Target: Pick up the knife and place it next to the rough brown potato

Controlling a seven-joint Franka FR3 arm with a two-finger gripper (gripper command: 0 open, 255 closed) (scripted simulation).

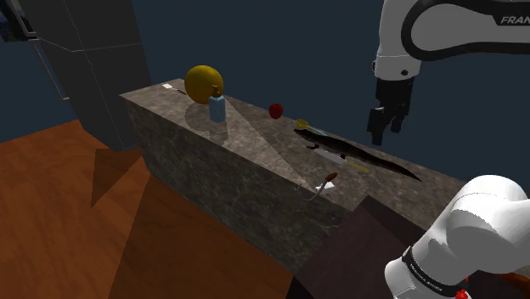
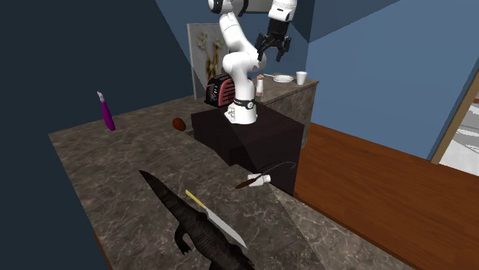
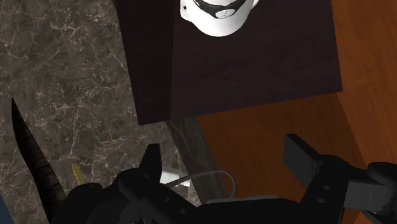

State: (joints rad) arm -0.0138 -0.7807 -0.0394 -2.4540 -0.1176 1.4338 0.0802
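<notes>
Far left in the second exterior view, a purple bottle [image 2: 107, 115] stands on the marbled counter [image 2: 92, 169]. The brown potato [image 2: 179, 123] sits near my dark stand [image 2: 246, 138]. Closer to the camera, the yellow-handled knife [image 2: 222, 228] lies alongside a black toy crocodile [image 2: 196, 234], well apart from the potato. A brown-handled utensil [image 2: 253, 182] rests at the counter's edge. My claw [image 2: 274, 52] hangs high above, fingers spread, gripping nothing.

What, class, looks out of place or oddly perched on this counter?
A black crocodile figure lies beside the knife on the marbled counter. A brown-handled wire utensil lies right at the counter's edge, its loop poking past it.
</notes>
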